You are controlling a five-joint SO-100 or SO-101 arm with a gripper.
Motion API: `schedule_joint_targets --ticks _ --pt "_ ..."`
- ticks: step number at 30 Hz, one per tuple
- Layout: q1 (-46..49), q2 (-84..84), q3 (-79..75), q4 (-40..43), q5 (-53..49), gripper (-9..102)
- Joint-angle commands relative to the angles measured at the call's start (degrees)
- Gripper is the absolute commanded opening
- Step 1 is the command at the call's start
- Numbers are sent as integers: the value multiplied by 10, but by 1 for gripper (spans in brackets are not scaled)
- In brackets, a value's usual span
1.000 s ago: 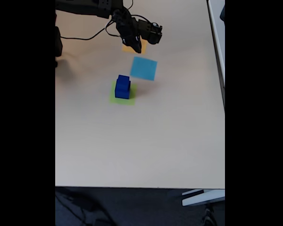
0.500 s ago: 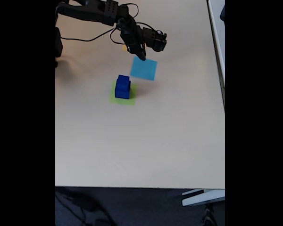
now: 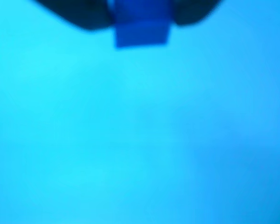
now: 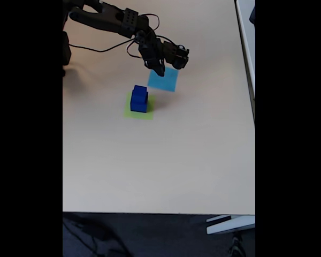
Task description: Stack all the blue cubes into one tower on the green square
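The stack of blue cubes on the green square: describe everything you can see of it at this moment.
In the fixed view the tower is two dark blue cubes, a smaller one sitting on a larger one, both upright and roughly aligned, forming a stepped column. Their faces look solid, matte and plain. The lower cube rests on the thin light-green square, whose edge shows around its base, mostly in front. Nothing else touches the stack; the gripper hangs apart from it, over the light-blue patch.
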Motion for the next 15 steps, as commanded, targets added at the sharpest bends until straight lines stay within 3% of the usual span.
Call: schedule_joint_targets --ticks 1,15 --pt "2 4 -35 -10 10 1" --pt "-8 -7 -25 -28 12 7"
